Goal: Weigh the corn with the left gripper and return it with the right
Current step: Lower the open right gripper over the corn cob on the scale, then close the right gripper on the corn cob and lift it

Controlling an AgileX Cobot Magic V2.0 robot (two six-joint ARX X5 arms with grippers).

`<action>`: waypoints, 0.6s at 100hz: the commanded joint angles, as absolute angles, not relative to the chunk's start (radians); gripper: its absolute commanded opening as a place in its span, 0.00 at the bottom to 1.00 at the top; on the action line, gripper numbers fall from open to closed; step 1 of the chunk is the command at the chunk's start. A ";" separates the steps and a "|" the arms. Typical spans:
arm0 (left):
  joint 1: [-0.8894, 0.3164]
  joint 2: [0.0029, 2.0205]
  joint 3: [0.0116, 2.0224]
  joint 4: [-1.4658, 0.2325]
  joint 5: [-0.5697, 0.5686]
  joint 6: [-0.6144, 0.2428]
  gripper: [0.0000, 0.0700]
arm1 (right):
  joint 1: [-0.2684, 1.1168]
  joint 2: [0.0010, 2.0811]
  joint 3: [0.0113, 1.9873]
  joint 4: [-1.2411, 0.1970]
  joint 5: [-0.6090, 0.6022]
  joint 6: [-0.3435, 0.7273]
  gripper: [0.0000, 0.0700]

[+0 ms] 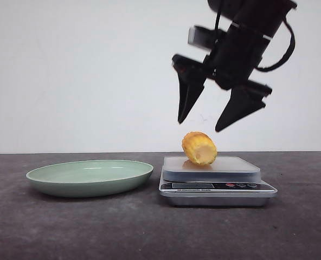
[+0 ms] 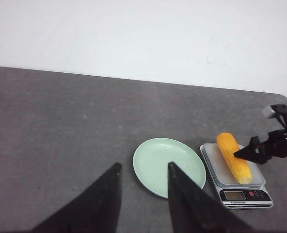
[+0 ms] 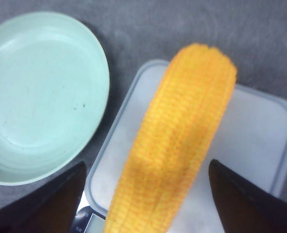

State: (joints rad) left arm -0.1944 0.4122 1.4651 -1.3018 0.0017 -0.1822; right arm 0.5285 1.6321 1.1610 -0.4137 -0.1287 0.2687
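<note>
The yellow-orange corn (image 1: 199,148) lies on the platform of a silver kitchen scale (image 1: 217,187). My right gripper (image 1: 199,125) hangs just above the corn, open and empty, with one finger to each side. In the right wrist view the corn (image 3: 182,145) lies lengthwise between the spread fingers of that gripper (image 3: 147,164), untouched. My left gripper (image 2: 143,167) is open and empty, away from the scale and out of the front view. Its wrist view shows the corn (image 2: 234,158) on the scale (image 2: 216,165), with the right gripper (image 2: 274,145) over it.
A pale green plate (image 1: 90,176) sits empty to the left of the scale on the dark grey table; it also shows in the left wrist view (image 2: 158,165) and the right wrist view (image 3: 37,97). A white wall stands behind the table.
</note>
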 commanded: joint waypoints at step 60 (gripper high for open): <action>-0.194 0.419 1.480 -1.301 -0.001 -0.169 0.23 | 0.549 1.726 1.179 -0.432 -0.103 0.341 0.47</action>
State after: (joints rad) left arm -0.1944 0.4122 1.4651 -1.3064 0.0017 -0.1818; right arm 0.5343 1.6855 1.1641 -0.4290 -0.1032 0.3237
